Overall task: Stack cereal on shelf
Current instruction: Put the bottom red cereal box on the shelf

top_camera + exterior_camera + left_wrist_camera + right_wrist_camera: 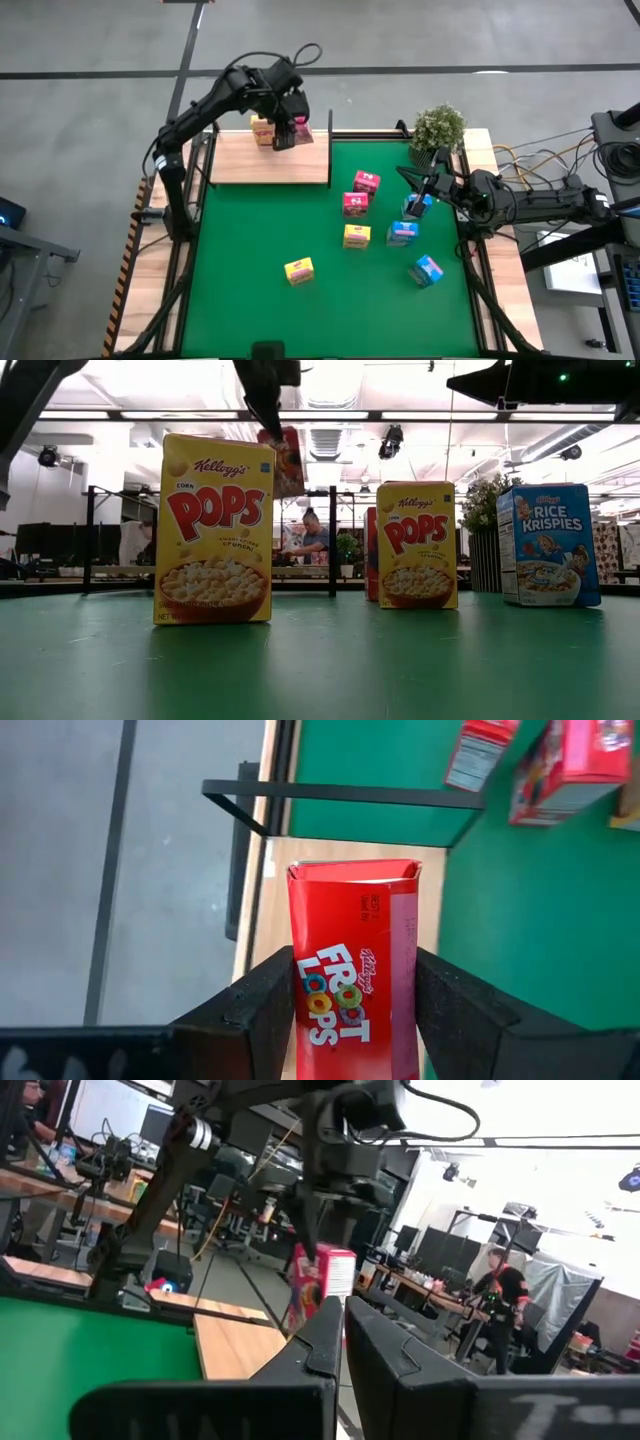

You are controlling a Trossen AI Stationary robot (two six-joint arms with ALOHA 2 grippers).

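Now, left gripper (285, 132): clamped on a red cereal box (352, 965), held above the shelf (268, 158).
Shelf: one yellow box (262, 129) stands on it, just beside the held one.
Green mat (250, 300): two yellow, two pink and three blue boxes.
Right gripper (420, 203): fingers together, empty, near the plant (438, 128).

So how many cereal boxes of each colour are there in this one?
Yellow boxes: 3, one on the shelf at, two on the mat at and.
Pink boxes: 3, one in the left pincer at, two at and.
Blue boxes: 3, at and.
Total: 9.
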